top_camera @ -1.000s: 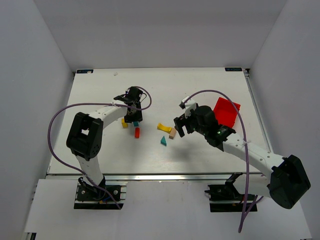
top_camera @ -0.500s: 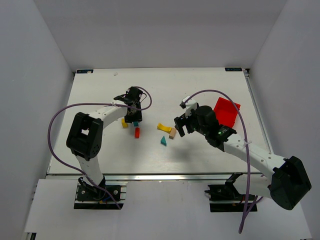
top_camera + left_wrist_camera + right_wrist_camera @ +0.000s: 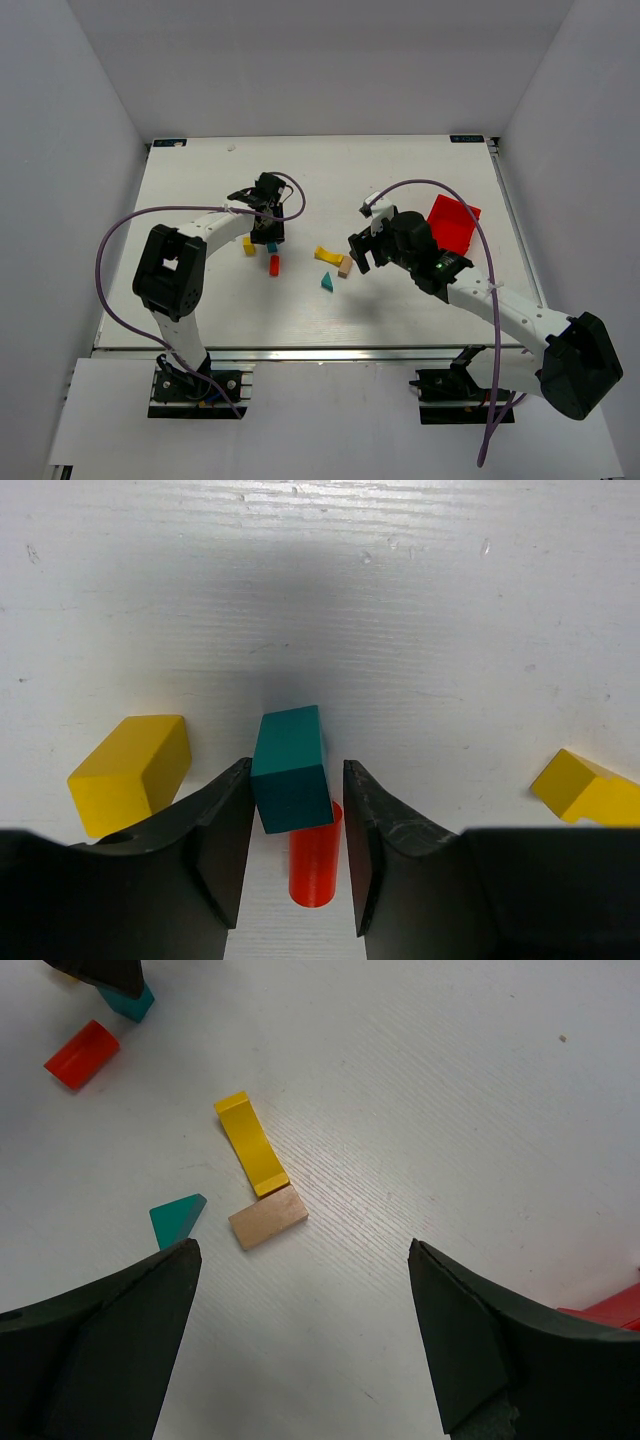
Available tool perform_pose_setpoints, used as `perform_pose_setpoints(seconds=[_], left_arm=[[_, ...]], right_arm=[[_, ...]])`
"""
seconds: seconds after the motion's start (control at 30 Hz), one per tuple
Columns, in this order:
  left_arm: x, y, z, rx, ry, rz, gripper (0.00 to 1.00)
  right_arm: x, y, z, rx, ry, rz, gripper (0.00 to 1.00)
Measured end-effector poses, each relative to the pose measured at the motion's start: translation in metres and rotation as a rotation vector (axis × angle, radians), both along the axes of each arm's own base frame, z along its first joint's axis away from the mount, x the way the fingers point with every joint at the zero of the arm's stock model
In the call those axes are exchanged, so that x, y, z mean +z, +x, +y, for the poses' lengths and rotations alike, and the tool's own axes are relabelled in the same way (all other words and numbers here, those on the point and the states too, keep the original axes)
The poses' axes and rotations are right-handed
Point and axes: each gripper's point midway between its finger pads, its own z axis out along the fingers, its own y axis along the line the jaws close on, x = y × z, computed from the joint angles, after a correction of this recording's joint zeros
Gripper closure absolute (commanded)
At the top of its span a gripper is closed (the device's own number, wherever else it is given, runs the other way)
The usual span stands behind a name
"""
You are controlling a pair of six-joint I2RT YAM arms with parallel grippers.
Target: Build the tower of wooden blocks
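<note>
Teal cube [image 3: 290,768] sits inside left gripper [image 3: 296,780], grip unclear; right gripper [image 3: 302,1252] spread wide near red bin [image 3: 460,214].

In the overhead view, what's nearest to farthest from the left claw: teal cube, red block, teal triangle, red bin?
1. teal cube, between the left gripper's fingers
2. red block, just nearer the arm bases
3. teal triangle, mid-table
4. red bin, far right

Matt painted teal cube [image 3: 291,770], bare tan wood block [image 3: 268,1217], red plastic bin [image 3: 452,222], grainy white table [image 3: 400,600]
</note>
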Motion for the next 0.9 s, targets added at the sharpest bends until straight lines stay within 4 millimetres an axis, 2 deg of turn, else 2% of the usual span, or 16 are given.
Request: perform_pose_setpoints(seconds=[0.9], left_arm=[[0.0074,0.0074,-0.0018,-0.019,0.003,-0.025,0.50]], right_arm=[[-0.0002,-0.0001,0.0000,0.001,-0.001,0.000,0.11]])
